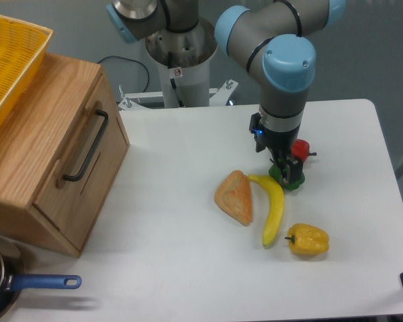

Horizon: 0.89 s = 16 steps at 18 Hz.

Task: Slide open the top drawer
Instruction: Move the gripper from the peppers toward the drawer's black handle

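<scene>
The blue-handled pan [13, 285] sits nearest the camera at the lower left, just in front of the wooden cabinet [27, 174], and it matters because the top drawer [80, 164] faces out over the table toward that side. The drawer looks fully closed, its front flush with the cabinet, its black bar handle [87, 146] running along the panel, and a yellow mesh basket [10, 60] resting on the cabinet top. The gripper [287, 173] is well apart from it, far to the right across the white table [188, 147], pointing down among the toy food: a green piece [290, 181] just under its tips, a red piece [301, 148] behind, a banana [274, 208], a bread slice [235, 196] and a yellow pepper [307, 239] near. Its fingers are spread open. The risks, as I judge them: lifting away could nudge the green piece or banana; a shallow grip on the bar could slip off; and a pull not in line with the drawer's travel could drag the whole cabinet or shake the basket.
</scene>
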Available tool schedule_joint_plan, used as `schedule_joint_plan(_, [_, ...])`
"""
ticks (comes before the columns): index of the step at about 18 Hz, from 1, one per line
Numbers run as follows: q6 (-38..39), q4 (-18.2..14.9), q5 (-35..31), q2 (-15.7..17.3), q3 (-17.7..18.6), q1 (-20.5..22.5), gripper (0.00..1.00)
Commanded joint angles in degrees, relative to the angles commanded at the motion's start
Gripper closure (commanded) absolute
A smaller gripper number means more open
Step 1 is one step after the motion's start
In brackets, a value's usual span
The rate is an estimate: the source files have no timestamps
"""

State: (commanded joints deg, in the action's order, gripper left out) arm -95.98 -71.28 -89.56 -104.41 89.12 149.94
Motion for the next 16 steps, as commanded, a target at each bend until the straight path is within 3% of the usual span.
schedule_joint_plan(6, [0.3,0.0,0.0,0.0,0.3,-0.3,0.0])
schedule_joint_plan(11, [1.7,0.4,0.2,0.2,3.1,-0.4,0.0])
schedule_joint_plan(16, [12.6,0.0,0.1,0.3,2.9,-2.7,0.0])
